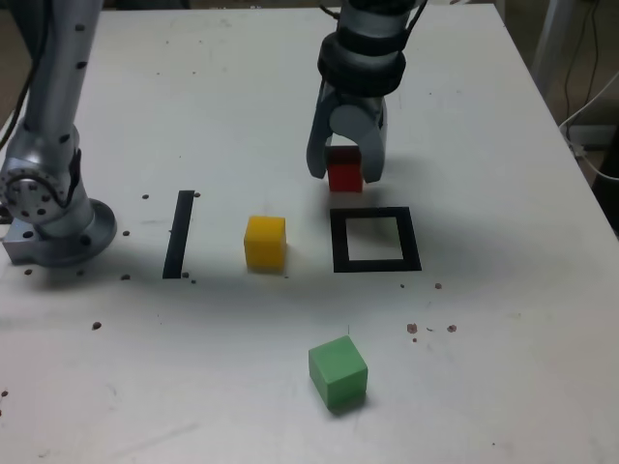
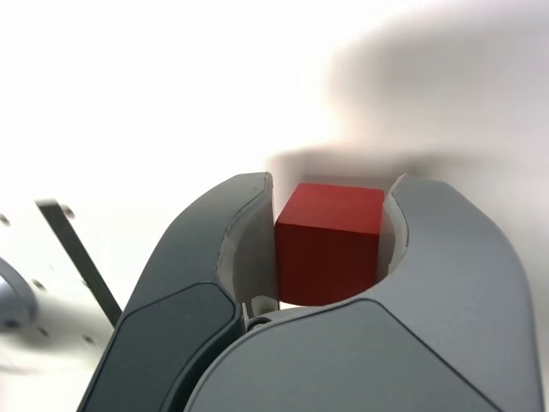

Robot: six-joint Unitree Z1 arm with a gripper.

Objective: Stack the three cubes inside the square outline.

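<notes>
The red cube [image 2: 330, 240] sits between the two fingers of the gripper [image 1: 345, 172], which in the wrist view press on its two side faces — pinching it, as far as can be seen. In the exterior view it hangs or rests just behind the far edge of the square outline [image 1: 375, 264], not yet inside; whether it is touching the table [image 1: 503, 387] I cannot tell. It looks like a small, rigid, light block with flat matte faces, so it should hold firm under a squeeze on opposite sides and is unlikely to crush or slip much. The flat sides are the place to hold it, leaving the top and bottom free for stacking.

Going left to right in the exterior view: the arm's base [image 1: 48, 208] stands at the left edge, then a straight black strip [image 1: 179, 234], then the yellow cube [image 1: 265, 242] just left of the outline, then the outline itself with its white middle bare. The green cube [image 1: 338, 372] lies nearer the camera, well apart from the others, turned at an angle. Dark specks dot the table. Nothing stands between the red cube and the outline — the yellow cube is the nearest neighbour to mind.
</notes>
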